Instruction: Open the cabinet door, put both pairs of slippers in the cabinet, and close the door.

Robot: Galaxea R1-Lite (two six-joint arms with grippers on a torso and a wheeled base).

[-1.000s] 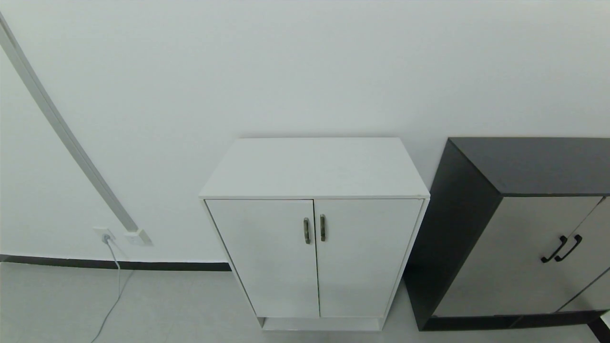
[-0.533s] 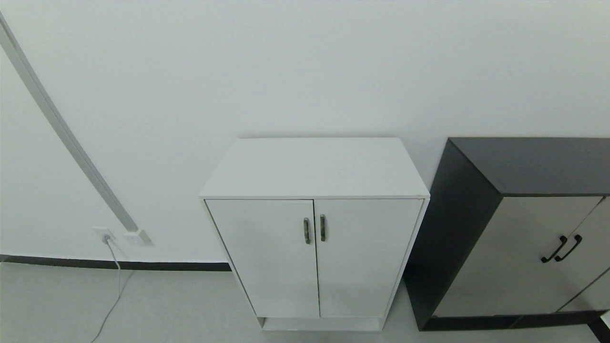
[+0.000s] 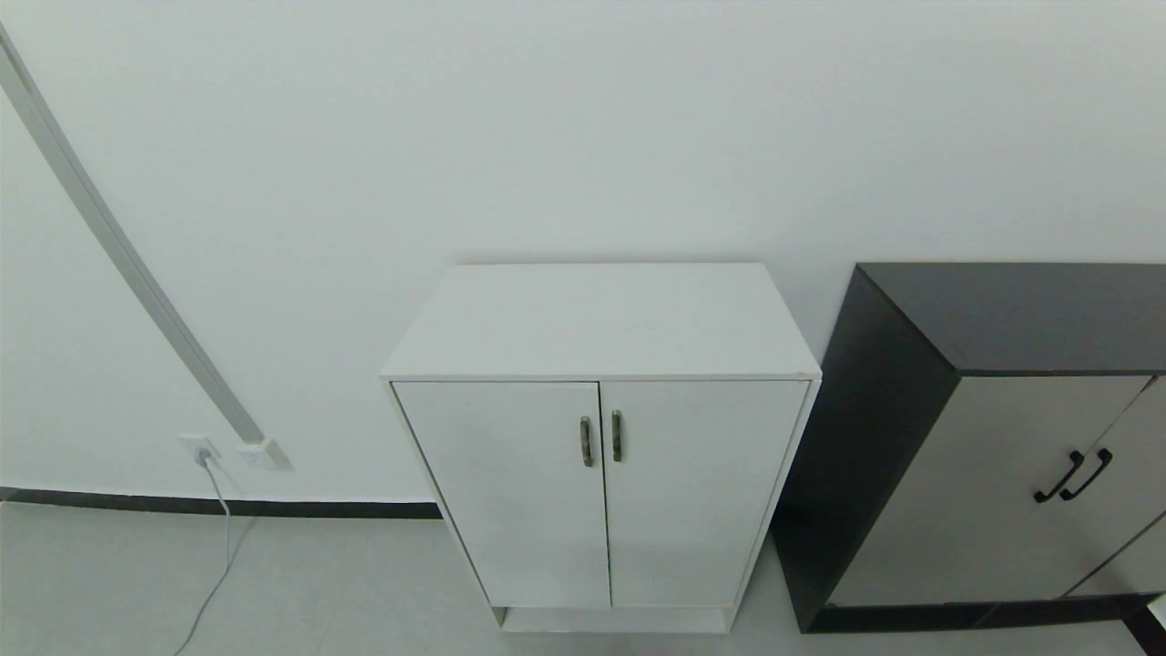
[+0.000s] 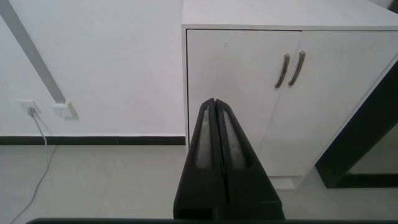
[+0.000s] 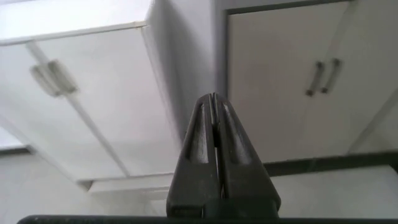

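Plain white cabinet (image 3: 601,319), dull grey handles (image 3: 587,441). Right of it, black cabinet (image 3: 874,410) with pale grey doors (image 3: 984,492), black handles (image 3: 1075,476). Wall (image 3: 547,137) white; skirting (image 3: 273,507) black; floor (image 3: 109,583) light grey.

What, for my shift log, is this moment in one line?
white cabinet: doors shut | left hand: shut, empty | right hand: shut, empty | stage: door not yet opened

Smooth matt white cabinet (image 3: 601,319), metal handles (image 3: 586,441)
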